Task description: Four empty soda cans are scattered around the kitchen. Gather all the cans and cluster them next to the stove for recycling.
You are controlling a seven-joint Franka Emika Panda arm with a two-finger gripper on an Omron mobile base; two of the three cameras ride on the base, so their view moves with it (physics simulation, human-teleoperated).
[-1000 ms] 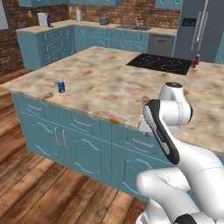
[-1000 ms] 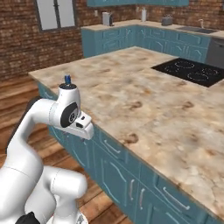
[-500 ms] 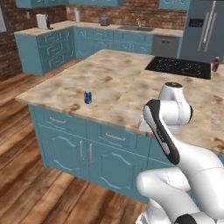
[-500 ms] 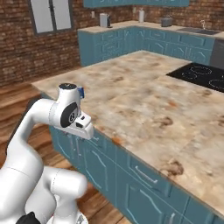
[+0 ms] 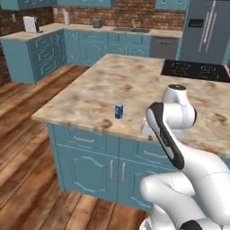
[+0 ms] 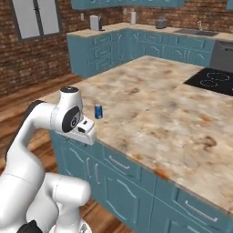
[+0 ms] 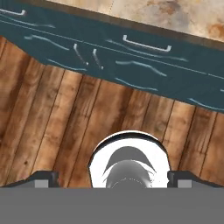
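**Robot nears a blue can on the island bench**

A blue soda can (image 5: pixel 118 111) stands upright near the bench (image 5: pixel 134 85) edge, well apart from the stove (image 5: pixel 195 70). The jaws are wide open, empty, pointing floorward. Next: reach over and grasp the can.

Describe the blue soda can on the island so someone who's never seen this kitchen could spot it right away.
Start at the big marble-topped island with teal cabinets. At the end far from the black stove, near the front edge, a blue soda can stands upright alone. It is the only small thing on that stretch of counter.
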